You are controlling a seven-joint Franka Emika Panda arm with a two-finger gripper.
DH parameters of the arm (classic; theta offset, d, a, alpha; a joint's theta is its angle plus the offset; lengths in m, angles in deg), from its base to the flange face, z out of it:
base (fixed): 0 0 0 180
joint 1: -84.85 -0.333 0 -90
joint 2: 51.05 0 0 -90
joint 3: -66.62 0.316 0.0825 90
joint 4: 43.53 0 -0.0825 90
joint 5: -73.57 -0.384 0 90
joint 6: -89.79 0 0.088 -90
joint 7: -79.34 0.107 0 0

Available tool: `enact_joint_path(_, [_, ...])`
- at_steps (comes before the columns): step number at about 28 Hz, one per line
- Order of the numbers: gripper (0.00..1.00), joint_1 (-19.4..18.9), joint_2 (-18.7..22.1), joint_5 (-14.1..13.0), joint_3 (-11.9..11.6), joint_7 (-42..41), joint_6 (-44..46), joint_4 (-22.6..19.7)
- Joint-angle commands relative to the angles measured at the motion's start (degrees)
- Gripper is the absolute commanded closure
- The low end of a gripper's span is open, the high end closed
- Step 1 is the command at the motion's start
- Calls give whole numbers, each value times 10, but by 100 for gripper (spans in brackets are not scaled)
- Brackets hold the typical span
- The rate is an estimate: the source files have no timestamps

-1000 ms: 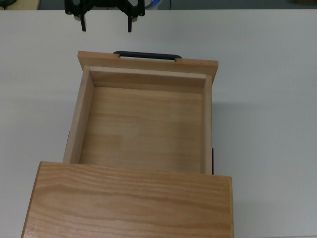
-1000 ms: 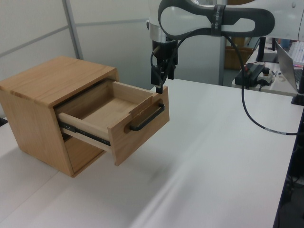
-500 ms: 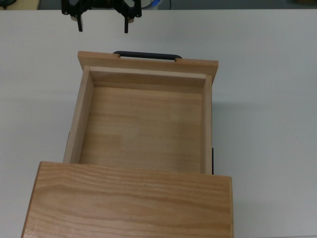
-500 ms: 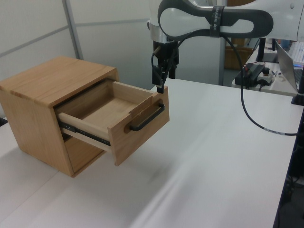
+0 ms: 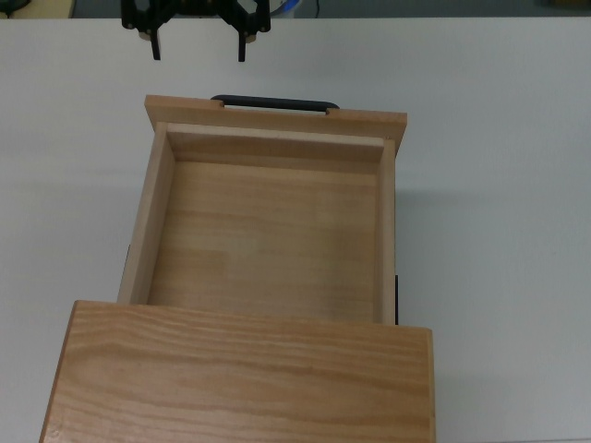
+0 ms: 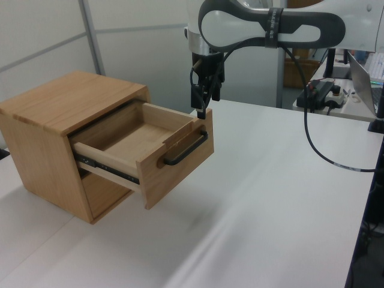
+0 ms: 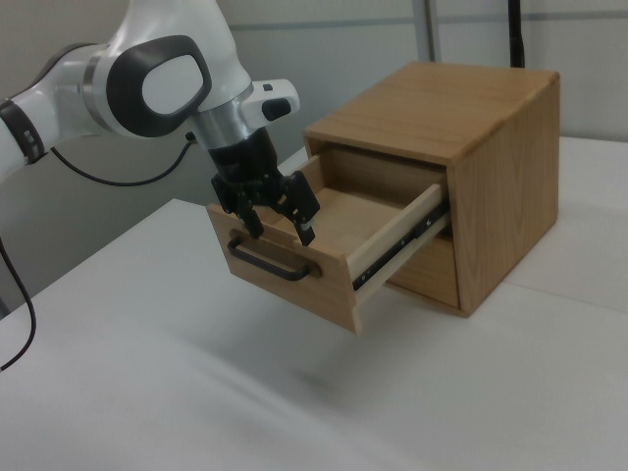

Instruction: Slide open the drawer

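— Where is the claw (image 5: 199, 48), and how do its fingers stand?

— It hangs from the white arm (image 6: 270, 27), fingers pointing down and spread wide with nothing between them. In the top view the two black fingertips (image 5: 242, 48) sit at the upper edge, above the bare white counter (image 5: 499, 185), just beyond the drawer's front. In the right view the claw (image 7: 280, 228) is over the front panel's top edge, above the handle and not touching it.

— And the drawer itself?

— The drawer (image 5: 268, 231) is pulled well out of the cabinet (image 6: 42, 120). It is a light wooden tray, empty inside, with a wider front panel. The thin black bar handle (image 5: 273, 103) is on that panel's outer face, toward the claw. In the left view the drawer (image 6: 150, 144) juts toward the left view's right, off the counter, borne on a dark metal slide rail (image 6: 105, 168) along its side.

— What lies around it?

— The cabinet's wood-grain top (image 5: 245, 378) fills the lower part of the top view. A black cable (image 6: 318, 144) loops down from the arm in the left view.
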Motion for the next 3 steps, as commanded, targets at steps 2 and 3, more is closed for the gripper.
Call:
enact_joint_path(2, [0,12,4,-1,13,-6,15,-4])
enact_joint_path(3, [0,12,5,-2,14,-6,15,-4])
